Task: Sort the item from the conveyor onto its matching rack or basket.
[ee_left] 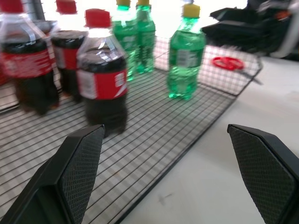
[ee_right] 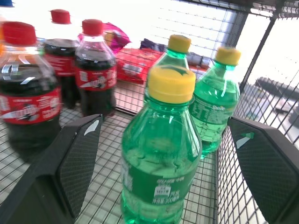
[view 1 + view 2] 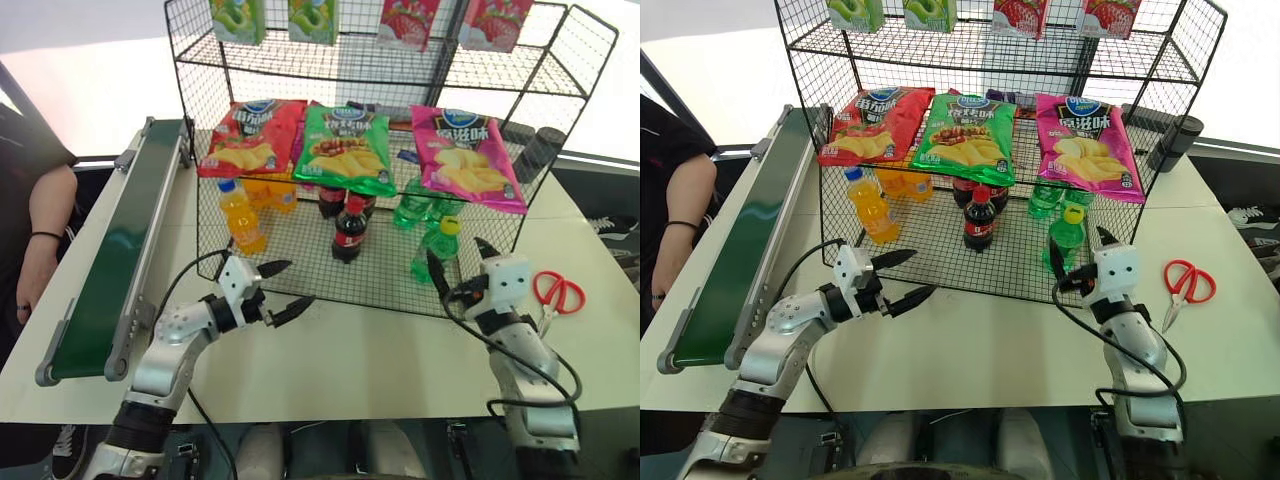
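Note:
The item, a green bottle with a yellow cap (image 3: 441,248), stands upright at the front right of the black wire rack's (image 3: 300,255) bottom tier, in front of two like it (image 2: 216,105). My right gripper (image 3: 458,256) is open just before it, at the rack's front edge. Its fingers (image 2: 77,163) are spread wide to either side of the bottle (image 2: 161,154) and do not touch it. My left gripper (image 3: 292,285) hangs open and empty over the table in front of the rack. The dark green conveyor (image 3: 110,260) runs along the table's left side with nothing on its belt.
Cola bottles (image 3: 347,228) and orange-drink bottles (image 3: 240,215) share the bottom tier. Crisp bags (image 3: 345,145) lie on the tier above. Red-handled scissors (image 3: 558,292) lie on the table right of my right arm. A person's arm (image 3: 45,220) rests beside the conveyor.

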You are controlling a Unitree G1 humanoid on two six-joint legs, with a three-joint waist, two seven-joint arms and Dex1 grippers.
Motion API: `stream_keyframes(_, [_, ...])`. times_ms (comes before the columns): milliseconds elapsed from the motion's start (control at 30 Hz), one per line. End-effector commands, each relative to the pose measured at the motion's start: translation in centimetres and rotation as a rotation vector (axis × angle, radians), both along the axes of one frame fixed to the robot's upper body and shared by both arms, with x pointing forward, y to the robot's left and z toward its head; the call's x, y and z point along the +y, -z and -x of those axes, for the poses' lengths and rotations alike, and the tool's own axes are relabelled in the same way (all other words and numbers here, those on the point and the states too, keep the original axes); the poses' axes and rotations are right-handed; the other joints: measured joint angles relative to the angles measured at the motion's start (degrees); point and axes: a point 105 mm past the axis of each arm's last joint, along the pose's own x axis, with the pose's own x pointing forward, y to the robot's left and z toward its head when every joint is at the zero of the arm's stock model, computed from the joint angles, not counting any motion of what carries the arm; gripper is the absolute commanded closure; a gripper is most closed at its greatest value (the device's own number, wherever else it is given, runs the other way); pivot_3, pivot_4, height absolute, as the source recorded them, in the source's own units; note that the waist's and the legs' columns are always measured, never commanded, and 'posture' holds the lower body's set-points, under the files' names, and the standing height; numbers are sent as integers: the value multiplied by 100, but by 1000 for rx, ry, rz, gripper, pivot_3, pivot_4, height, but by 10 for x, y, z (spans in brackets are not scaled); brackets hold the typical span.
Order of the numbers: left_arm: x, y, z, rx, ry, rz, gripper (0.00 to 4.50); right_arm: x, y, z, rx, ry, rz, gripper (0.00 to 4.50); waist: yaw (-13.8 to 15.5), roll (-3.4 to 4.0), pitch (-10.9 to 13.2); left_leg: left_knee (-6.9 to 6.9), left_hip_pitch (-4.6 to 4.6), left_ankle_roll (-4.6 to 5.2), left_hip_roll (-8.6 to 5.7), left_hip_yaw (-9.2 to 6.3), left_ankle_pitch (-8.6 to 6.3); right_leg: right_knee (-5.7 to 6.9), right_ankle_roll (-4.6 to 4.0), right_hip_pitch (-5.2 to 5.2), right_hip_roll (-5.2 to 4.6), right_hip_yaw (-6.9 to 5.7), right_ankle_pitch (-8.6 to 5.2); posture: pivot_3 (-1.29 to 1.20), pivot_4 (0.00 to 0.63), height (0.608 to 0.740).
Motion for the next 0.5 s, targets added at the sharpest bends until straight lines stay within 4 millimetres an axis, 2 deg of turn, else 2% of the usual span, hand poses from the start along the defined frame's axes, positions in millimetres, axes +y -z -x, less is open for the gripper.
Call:
stream_keyframes(33, [15, -6, -3, -41, -55, -24, 0, 5, -17, 16, -33, -79, 8, 48, 0, -2, -1, 0, 1, 0, 0, 0, 0, 0, 0, 1, 0, 0, 0, 0, 150, 740])
stream_keyframes(100, [33, 0, -4, -26, -104, -72, 0, 1, -12, 34, 25, -146, 16, 48, 8, 0, -2, 1, 2, 0, 0, 0, 0, 0, -1, 2, -2, 0, 0, 0, 150, 740])
stream_keyframes(267, [64, 11, 0, 15, -171, -132, 0, -18, 0, 58, 125, -186, 14, 48, 17, -1, -1, -1, 3, 1, 2, 1, -1, -5, -7, 4, -3, 0, -4, 0, 150, 740])
stream_keyframes(367, [74, 16, 3, 33, -193, -152, 0, -29, 6, 63, 154, -179, 19, 48, 14, -4, -3, -1, 6, 1, 1, 2, -1, -5, -17, 5, -10, 0, -9, 0, 150, 740])
stream_keyframes(500, [79, 18, 3, 32, -211, -159, 0, -33, 9, 63, 155, -173, 21, 48, 18, -4, -3, -1, 6, 1, 2, 2, -1, -4, -17, 5, -11, 0, -9, 0, 150, 740])
